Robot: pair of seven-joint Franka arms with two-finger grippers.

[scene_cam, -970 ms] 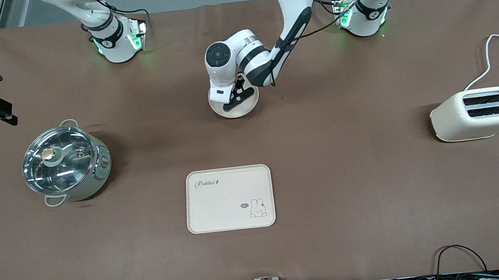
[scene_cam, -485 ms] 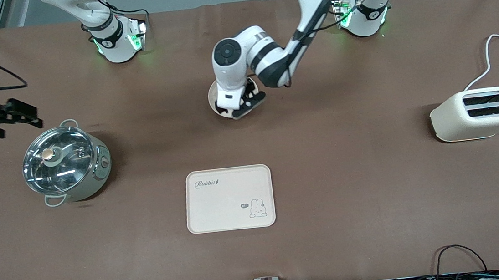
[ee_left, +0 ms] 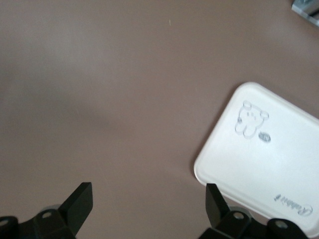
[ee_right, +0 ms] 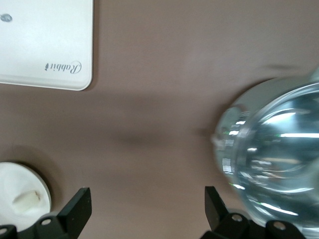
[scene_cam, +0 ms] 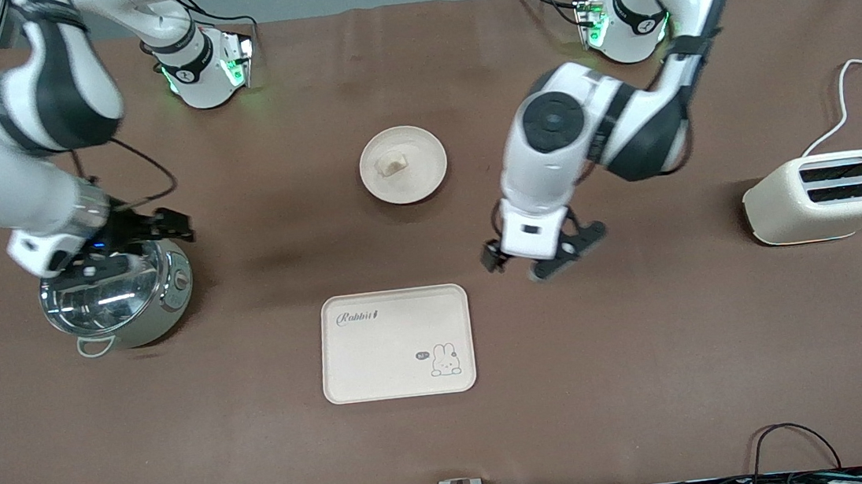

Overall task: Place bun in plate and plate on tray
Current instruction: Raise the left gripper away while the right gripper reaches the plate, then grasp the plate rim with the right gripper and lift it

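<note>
The small pale bun [scene_cam: 392,164] lies on the round cream plate [scene_cam: 425,175], which stands on the brown table farther from the front camera than the tray [scene_cam: 396,344]. The rectangular tray with "Rabbit" lettering holds nothing. My left gripper [scene_cam: 536,262] is open and empty, above bare table beside the tray's corner toward the left arm's end. The left wrist view shows the tray [ee_left: 264,159] past my open left gripper [ee_left: 147,204]. My right gripper [scene_cam: 132,243] is open and empty over the pot's edge. The right wrist view shows the plate [ee_right: 40,181], bun [ee_right: 27,199], tray [ee_right: 45,40] and my right gripper [ee_right: 145,206].
A pale grey-green pot with a glass lid [scene_cam: 113,292] stands toward the right arm's end; it also shows in the right wrist view [ee_right: 279,154]. A cream toaster [scene_cam: 826,196] with a white cord stands toward the left arm's end.
My left gripper has left the plate and swung over the table beside the tray, and the bun now shows lying on the plate. My right arm has swung in over the pot.
</note>
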